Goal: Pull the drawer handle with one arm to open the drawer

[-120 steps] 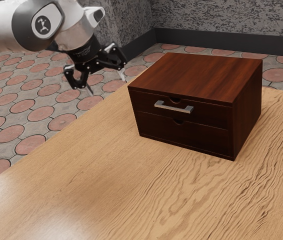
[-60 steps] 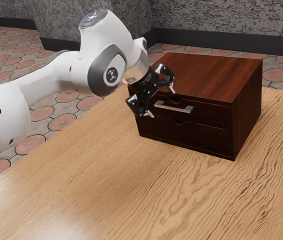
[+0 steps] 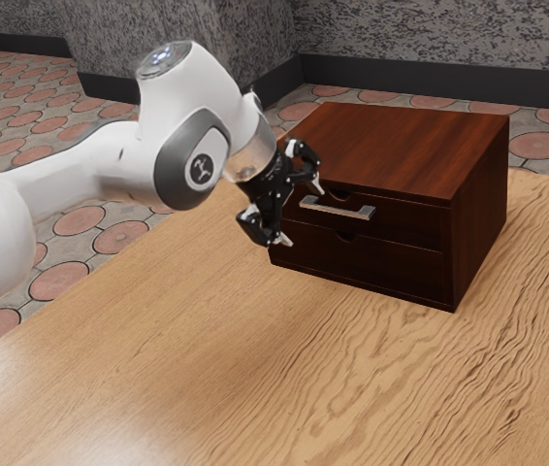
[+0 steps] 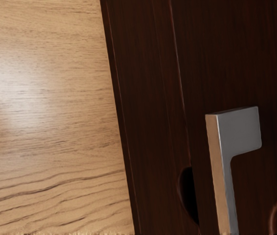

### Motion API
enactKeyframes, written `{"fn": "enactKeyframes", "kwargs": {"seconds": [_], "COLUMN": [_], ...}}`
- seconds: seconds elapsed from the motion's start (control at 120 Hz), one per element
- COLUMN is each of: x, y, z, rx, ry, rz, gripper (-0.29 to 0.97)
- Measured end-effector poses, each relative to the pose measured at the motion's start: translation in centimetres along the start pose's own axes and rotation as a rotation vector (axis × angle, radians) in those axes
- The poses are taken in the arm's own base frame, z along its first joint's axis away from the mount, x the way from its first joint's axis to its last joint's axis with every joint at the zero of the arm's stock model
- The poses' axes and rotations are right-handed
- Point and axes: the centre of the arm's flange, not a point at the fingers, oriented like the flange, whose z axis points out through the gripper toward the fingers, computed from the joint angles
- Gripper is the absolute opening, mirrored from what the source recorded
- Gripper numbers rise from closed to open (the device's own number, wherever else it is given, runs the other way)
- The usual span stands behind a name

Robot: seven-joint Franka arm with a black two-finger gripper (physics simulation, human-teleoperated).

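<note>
While I stand by the big wooden table (image 3: pixel 236 379), I look at the exterior view first. A white arm (image 3: pixel 110 175) comes in from the exterior view's left and reaches to the middle of the frame. At its end is the black gripper (image 3: pixel 294 209). Its two jaws are spread wide, one higher and one lower, and nothing is between them. The gripper is right by the front left corner of a dark brown cabinet (image 3: pixel 401 141), which sits on the table in the upper right of the frame. I cannot tell if the gripper touches the wood. The cabinet has two drawers. The top drawer (image 3: pixel 391 218) has a shiny gray handle (image 3: pixel 338 206) on its front, a little to the right of the gripper. The top drawer looks pushed all the way in, flat with the lower drawer (image 3: pixel 371 260) under it. Behind the table is a floor (image 3: pixel 22 146) with round red stones and a bumpy gray wall (image 3: pixel 430 29).

Next comes the wrist view. The dark wood of the cabinet is close up, with the pale table beside it. One end of the handle shows, gray and square at its tip, standing out from the drawer front. A dark round notch (image 4: pixel 190 193) is cut in the wood just beside the handle.
</note>
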Motion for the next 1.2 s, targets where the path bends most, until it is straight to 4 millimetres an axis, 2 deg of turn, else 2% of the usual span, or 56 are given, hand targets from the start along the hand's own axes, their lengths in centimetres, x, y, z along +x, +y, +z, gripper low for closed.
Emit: {"fn": "enactKeyframes", "kwargs": {"seconds": [0.442, 0.542, 0.7, 0.917, 1.017, 1.2], "x": [-0.7, -0.2, -0.5, -0.7, -1.6, -1.9], "y": [0.3, 0.1, 0.0, -0.3, -0.4, -1.1], "z": [2.6, 3.4, 3.7, 3.7, 3.4, 2.7], "rx": [-0.015, -0.005, -0.006, -0.003, -0.003, 0.003], "ry": [0.010, 0.015, 0.012, 0.010, 0.002, -0.005], "rz": [-0.105, -0.129, -0.149, -0.169, -0.166, -0.176], "gripper": [0.68, 0.68, 0.67, 0.54, 0.46, 0.18]}}
